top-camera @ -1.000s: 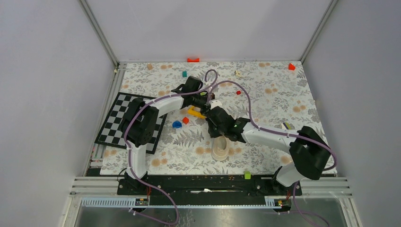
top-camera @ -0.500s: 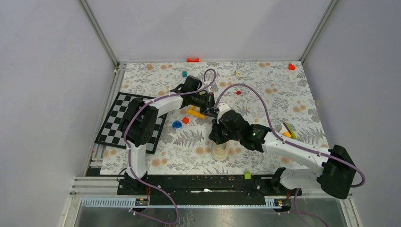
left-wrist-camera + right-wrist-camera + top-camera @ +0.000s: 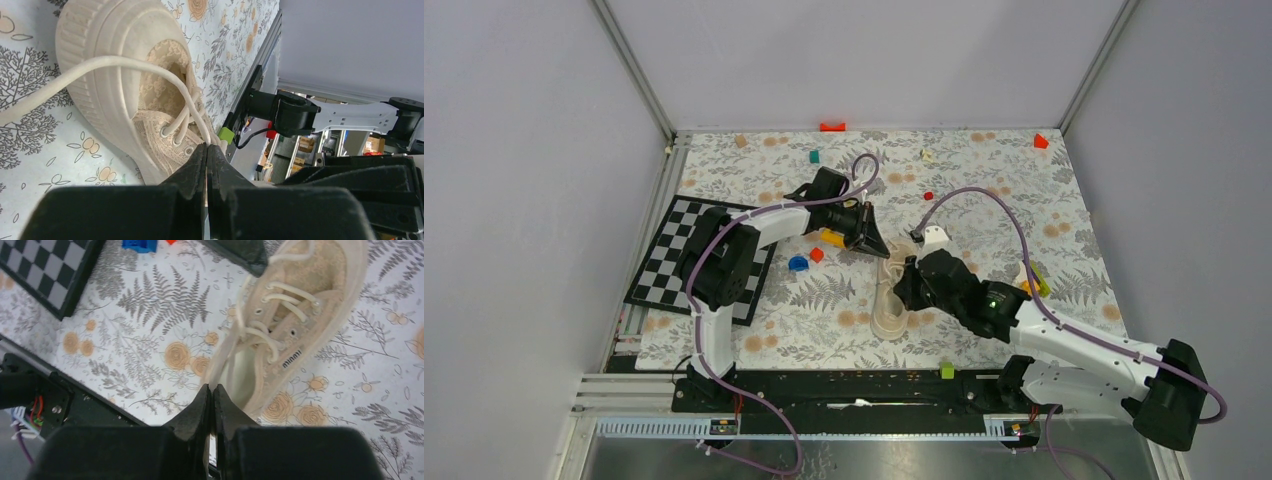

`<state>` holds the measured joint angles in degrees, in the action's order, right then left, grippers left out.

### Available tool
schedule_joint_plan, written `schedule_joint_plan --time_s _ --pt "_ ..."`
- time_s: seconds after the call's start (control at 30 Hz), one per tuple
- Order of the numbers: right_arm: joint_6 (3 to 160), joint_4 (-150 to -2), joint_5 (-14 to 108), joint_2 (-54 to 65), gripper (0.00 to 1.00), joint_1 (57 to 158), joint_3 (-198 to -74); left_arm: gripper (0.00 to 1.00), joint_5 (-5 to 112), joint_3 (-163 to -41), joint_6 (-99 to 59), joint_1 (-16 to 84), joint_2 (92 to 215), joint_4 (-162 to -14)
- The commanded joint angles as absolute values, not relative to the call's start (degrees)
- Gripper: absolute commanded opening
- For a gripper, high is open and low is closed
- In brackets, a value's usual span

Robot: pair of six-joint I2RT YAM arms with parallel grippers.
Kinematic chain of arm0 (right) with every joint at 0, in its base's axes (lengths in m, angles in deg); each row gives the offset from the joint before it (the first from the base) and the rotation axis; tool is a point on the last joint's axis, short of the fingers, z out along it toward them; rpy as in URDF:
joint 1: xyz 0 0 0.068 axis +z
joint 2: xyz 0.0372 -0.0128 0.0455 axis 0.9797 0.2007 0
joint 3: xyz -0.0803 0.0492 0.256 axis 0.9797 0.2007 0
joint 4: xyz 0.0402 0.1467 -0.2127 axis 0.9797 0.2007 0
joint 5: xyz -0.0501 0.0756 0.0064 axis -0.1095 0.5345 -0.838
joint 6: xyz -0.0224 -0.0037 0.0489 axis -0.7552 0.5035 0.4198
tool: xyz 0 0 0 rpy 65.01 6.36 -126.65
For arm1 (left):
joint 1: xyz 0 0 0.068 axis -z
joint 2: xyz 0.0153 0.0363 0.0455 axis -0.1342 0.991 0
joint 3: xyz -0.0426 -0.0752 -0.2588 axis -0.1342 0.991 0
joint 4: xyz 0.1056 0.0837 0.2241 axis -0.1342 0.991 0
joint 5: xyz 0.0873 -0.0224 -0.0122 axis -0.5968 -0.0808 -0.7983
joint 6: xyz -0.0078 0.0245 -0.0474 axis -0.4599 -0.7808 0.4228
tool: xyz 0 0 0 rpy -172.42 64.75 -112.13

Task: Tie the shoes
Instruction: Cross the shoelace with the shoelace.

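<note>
Top view: a cream shoe lies near the middle of the flowered counter, toe pointing far and heel near. The left tool sits at the toe's left edge. The right tool is just beside the shoe's right side. A checkered board lies well apart at the left.

Left wrist view: the left tool's fingers are clenched with no gap showing. A lace arcs over the rubber toe cap and comes in at the fingertips, so it appears pinched there. Other strands rise from the eyelets toward the same spot.

Right wrist view: the right tool hangs beside the middle of the shoe with its fingers pressed together. A pale strand runs along the shoe's edge up to the tips, and I judge it is gripped, though the contact itself is hidden. No knot or bow shows anywhere.

The step in hand looks like drawing the two lace ends outward, before any crossing. The next move likely calls for bringing one strand over the other while keeping both pinched and taut, without dragging the light shoe across the counter.
</note>
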<state>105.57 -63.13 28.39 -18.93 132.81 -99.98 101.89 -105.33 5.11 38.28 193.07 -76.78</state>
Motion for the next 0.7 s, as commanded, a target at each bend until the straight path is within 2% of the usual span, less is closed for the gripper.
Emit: schedule_joint_plan --time_s 0.0,0.37,0.57,0.67 --pt "108.9 -62.0 21.6 -19.3 0.07 133.2 -99.0 0.00 100.8 -103.2 5.3 38.3 189.2 -79.0" --pt "109.9 -62.5 13.4 -20.1 0.10 131.5 -101.3 0.00 97.9 -96.9 3.0 40.5 181.8 -76.1" --pt "110.3 -61.9 12.5 -23.3 0.24 130.1 -99.5 0.00 97.6 -96.6 2.8 40.6 182.0 -75.7" --pt "112.6 -59.3 11.9 -22.5 0.25 129.7 -99.1 0.00 97.3 -96.5 2.7 40.7 182.0 -75.7"
